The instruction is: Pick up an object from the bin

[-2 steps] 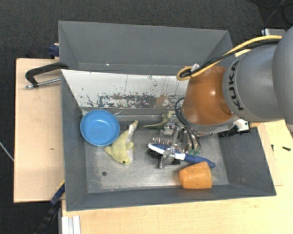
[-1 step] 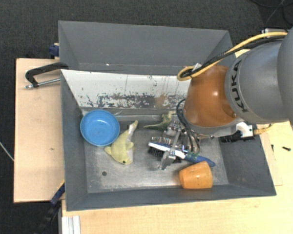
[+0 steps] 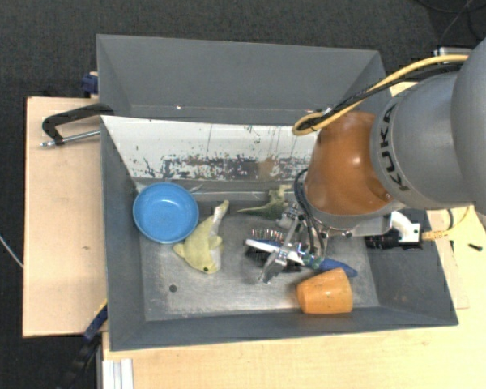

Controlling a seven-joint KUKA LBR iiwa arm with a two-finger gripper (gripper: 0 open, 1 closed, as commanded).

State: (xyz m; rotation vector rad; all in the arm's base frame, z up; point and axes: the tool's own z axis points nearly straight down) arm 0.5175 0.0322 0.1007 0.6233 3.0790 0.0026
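- I count five loose things in the grey bin (image 3: 227, 297), one of each kind: a blue bowl (image 3: 165, 211), a yellow soft toy (image 3: 201, 250), a green toy figure (image 3: 271, 203), an orange cup (image 3: 326, 292) and a brush with a blue handle (image 3: 338, 267).
- The bowl stands mouth up at the left of the floor, and I see only its own blue inside. The yellow toy lies just beside it, to its lower right.
- The green figure lies near the back wall, partly under the arm.
- The orange cup lies on its side at the front right. I cannot see into it.
- The end effector (image 3: 282, 255) is down near the floor, between the yellow toy and the orange cup. The cup and the brush are nearest to it.
- I cannot tell how far it is open, and I see nothing gripped in it.
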